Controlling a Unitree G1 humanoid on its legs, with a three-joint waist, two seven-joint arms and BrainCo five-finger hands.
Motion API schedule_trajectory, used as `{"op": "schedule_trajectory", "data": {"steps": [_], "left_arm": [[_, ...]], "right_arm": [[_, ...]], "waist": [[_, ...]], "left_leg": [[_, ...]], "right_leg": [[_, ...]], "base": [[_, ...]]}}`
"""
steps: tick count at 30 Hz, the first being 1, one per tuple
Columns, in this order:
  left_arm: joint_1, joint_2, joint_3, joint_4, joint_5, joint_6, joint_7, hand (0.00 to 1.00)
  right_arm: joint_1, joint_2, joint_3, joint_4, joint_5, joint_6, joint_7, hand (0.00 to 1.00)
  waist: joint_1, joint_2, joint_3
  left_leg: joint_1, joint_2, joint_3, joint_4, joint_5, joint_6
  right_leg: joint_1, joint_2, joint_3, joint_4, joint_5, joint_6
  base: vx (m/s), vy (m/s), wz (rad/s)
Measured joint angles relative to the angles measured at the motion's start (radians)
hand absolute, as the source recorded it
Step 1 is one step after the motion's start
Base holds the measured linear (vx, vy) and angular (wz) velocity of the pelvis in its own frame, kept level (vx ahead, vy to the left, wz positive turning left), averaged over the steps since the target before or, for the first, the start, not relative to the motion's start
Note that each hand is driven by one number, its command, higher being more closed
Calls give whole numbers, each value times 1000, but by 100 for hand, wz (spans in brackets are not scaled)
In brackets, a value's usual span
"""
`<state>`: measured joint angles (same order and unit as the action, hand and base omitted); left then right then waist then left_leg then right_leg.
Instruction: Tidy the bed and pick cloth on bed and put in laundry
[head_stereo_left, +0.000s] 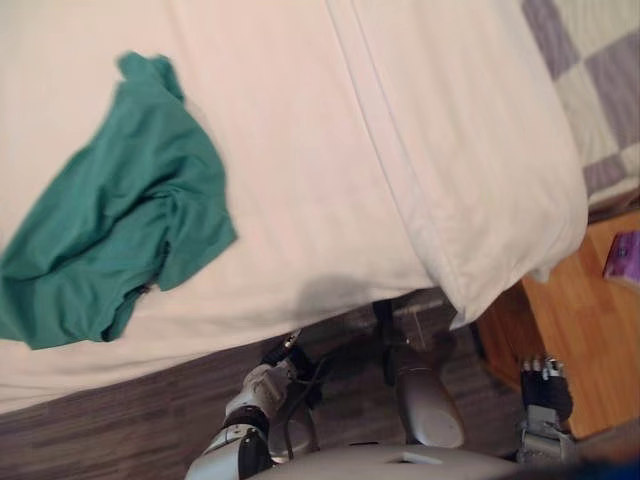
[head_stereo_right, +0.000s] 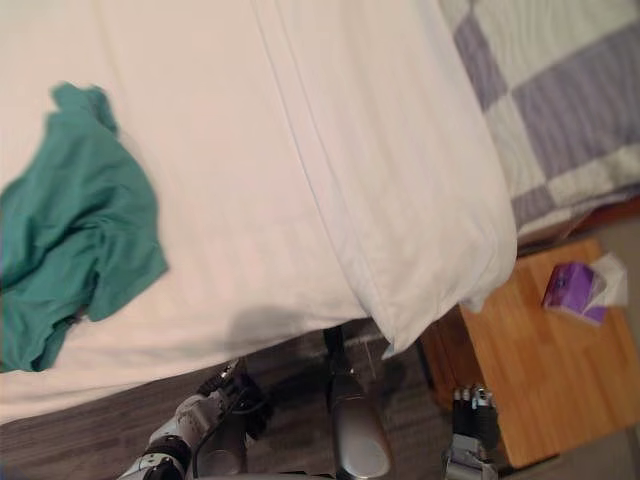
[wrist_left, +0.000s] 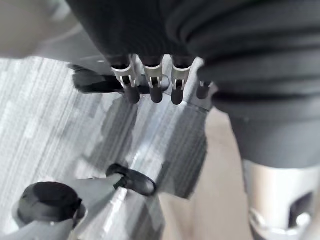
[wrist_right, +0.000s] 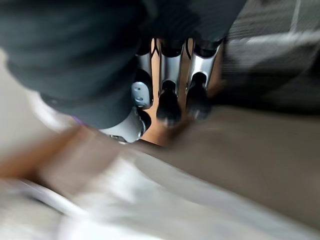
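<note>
A crumpled green cloth (head_stereo_left: 110, 215) lies on the white bed sheet (head_stereo_left: 290, 150) at the left, near the bed's front edge. My left hand (head_stereo_left: 280, 352) hangs low beside the bed over the dark floor, well below and to the right of the cloth. In the left wrist view its fingers (wrist_left: 152, 85) are relaxed and hold nothing. My right hand (head_stereo_left: 545, 388) hangs at the far right beside the wooden nightstand (head_stereo_left: 580, 330), and its fingers (wrist_right: 169, 102) are loose and empty.
A folded-over white sheet (head_stereo_left: 480, 170) lies along the bed's right side and overhangs the front edge. Behind it lies a grey and white checked pillow (head_stereo_right: 560, 100). A purple tissue box (head_stereo_right: 575, 290) sits on the nightstand. Dark wood-pattern floor (head_stereo_left: 120, 430) runs along the bed.
</note>
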<state>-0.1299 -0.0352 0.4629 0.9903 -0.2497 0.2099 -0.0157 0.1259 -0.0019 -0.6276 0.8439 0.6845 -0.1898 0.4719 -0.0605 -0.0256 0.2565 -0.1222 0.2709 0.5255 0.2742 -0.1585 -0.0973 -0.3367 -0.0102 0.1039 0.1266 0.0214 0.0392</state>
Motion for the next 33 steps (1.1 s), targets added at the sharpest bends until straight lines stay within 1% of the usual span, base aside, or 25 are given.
{"op": "schedule_trajectory", "data": {"steps": [2, 3, 6, 8, 10, 11, 13, 15, 16, 17, 18, 19, 20, 21, 22, 24, 25, 26, 27, 28, 29, 30, 31, 32, 33], "left_arm": [[43, 7, -15, 1, 31, -3, 0, 0], [69, 8, -31, 3, 52, -7, -2, 0], [112, -10, -42, 16, 87, -26, -9, 0], [126, -13, -52, 14, 98, -44, -13, 0], [148, -13, -53, 8, 118, -69, -23, 0], [152, -5, -61, -3, 123, -82, -24, 0], [176, 12, -83, -14, 136, -111, -35, 0], [184, 15, -129, 10, 123, -130, -50, 0], [177, 11, -150, 23, 85, -137, -48, 0], [174, 5, -148, 18, 56, -146, -32, 0], [172, 11, -149, 9, 39, -152, -19, 0], [171, 14, -152, 1, 3, -162, -8, 0], [170, 17, -175, -7, -34, -171, 2, 0], [172, 18, -188, -7, -43, -175, 5, 0], [173, 17, -198, 8, -40, -187, 23, 0], [176, 33, -211, 25, -36, -206, 41, 0], [178, 46, -224, 27, -37, -224, 48, 0], [172, 55, -214, 28, -41, -245, 60, 0], [173, 58, -207, 34, -45, -246, 61, 0], [177, 58, -198, 36, -45, -246, 62, 0], [179, 61, -196, 36, -43, -243, 62, 0], [179, 66, -198, 36, -30, -239, 59, 0], [179, 64, -198, 35, -15, -240, 59, 0], [180, 50, -190, 34, 6, -263, 65, 0], [182, 42, -186, 33, 7, -275, 67, 0]], "right_arm": [[14, 0, 65, 44, -215, -19, -96, 0], [31, 0, 109, 59, -311, -27, -160, 0], [62, 4, 178, 78, -443, -13, -267, 0], [79, 24, 209, 77, -496, -4, -303, 0], [78, 25, 215, 76, -518, 11, -327, 0], [78, 24, 225, 77, -532, 25, -335, 0], [73, 20, 279, 76, -535, 57, -338, 0], [64, -10, 321, 98, -533, 81, -337, 0], [55, -21, 324, 102, -533, 101, -335, 0], [42, -34, 324, 100, -534, 120, -333, 0], [42, -39, 327, 103, -536, 130, -332, 0], [45, -47, 333, 112, -538, 143, -336, 0], [47, -64, 342, 126, -548, 154, -350, 0], [45, -70, 342, 130, -552, 162, -360, 0], [42, -78, 344, 130, -553, 169, -374, 0], [26, -77, 344, 136, -569, 173, -379, 0], [24, -76, 344, 137, -582, 173, -377, 0], [24, -61, 327, 152, -614, 173, -375, 0], [26, -54, 315, 158, -626, 174, -375, 0], [29, -50, 301, 160, -634, 171, -378, 0], [26, -56, 299, 168, -661, 163, -380, 0], [26, -58, 297, 169, -670, 145, -385, 0], [27, -58, 294, 169, -669, 137, -390, 0], [33, -57, 283, 165, -667, 125, -397, 0], [38, -57, 279, 161, -667, 122, -399, 0]], "waist": [[1, -13, -38], [8, -6, -67], [15, 27, -123], [24, 27, -145], [20, 27, -155], [23, 12, -164], [24, -4, -168], [27, 0, -191], [28, 11, -193], [23, 27, -173], [22, 26, -165], [22, 19, -154], [27, 35, -149], [29, 43, -149], [25, 55, -154], [20, 42, -165], [19, 25, -166], [17, -9, -151], [18, -5, -153], [12, -1, -150], [8, -1, -149], [-3, -5, -148], [-7, -5, -148], [-10, -1, -148], [-12, 1, -149]], "left_leg": [[52, -11, -28, 7, -12, 6], [81, -17, -39, 0, -27, -1], [160, -49, -38, -79, -64, -23], [174, -64, -32, -100, -67, -15], [184, -74, -29, -100, -74, -4], [200, -80, -22, -101, -76, -4], [260, -95, -20, -101, -90, -20], [276, -112, -16, -112, -93, -26], [278, -111, -14, -111, -92, -26], [258, -81, -24, -21, -106, -20], [205, -47, -50, 112, -121, -15], [119, -3, -101, 304, -117, -15], [43, 38, -151, 456, -124, -27], [30, 47, -154, 465, -127, -20], [14, 41, -154, 382, -109, 12], [42, -24, -185, 293, -121, 20], [44, -53, -203, 262, -114, 25], [21, -76, -263, 276, -118, -1], [20, -55, -276, 278, -128, 7], [28, -4, -306, 281, -132, 8], [39, 52, -354, 278, -129, 13], [44, 92, -380, 267, -115, 25], [48, 105, -377, 259, -105, 28], [56, 131, -347, 230, -80, -11], [62, 135, -329, 219, -69, -32]], "right_leg": [[52, -10, -2, 14, -25, 6], [79, -14, -2, 14, -34, 14], [130, -31, -11, 3, -39, 33], [146, -55, -28, -4, -45, 30], [126, -103, -140, 104, -96, -10], [95, -119, -187, 230, -138, -14], [88, -128, -223, 394, -216, -12], [97, -135, -237, 381, -249, -13], [123, -132, -259, 341, -274, -11], [146, -124, -262, 328, -295, -16], [165, -127, -266, 324, -303, -16], [197, -132, -283, 309, -307, -13], [229, -137, -308, 301, -306, -18], [236, -138, -314, 305, -300, -6], [235, -142, -314, 333, -315, 5], [192, -173, -280, 383, -340, 26], [170, -193, -265, 390, -339, 26], [158, -232, -251, 399, -336, 26], [161, -233, -252, 399, -336, 26], [168, -236, -250, 407, -336, 27], [164, -251, -230, 425, -337, 43], [150, -285, -220, 445, -334, 73], [143, -303, -214, 449, -332, 94], [135, -342, -200, 447, -315, 137], [135, -356, -200, 439, -306, 153]], "base": [[92, 45, 7], [58, 76, 0], [33, 145, 8], [-33, 129, 19], [-23, 85, 12], [36, 27, -13], [96, -37, -27], [109, -47, -26], [104, -80, 5], [85, -110, 22], [35, -92, 39], [30, -62, 35], [38, -8, 23], [58, 31, 7], [98, 97, -7], [89, 86, -6], [33, 71, -6], [3, 97, -7], [6, 97, -5], [-9, 123, -8], [-11, 297, -8], [-29, 371, -7], [-44, 388, 7], [-60, 420, 12], [-84, 633, 33]]}}
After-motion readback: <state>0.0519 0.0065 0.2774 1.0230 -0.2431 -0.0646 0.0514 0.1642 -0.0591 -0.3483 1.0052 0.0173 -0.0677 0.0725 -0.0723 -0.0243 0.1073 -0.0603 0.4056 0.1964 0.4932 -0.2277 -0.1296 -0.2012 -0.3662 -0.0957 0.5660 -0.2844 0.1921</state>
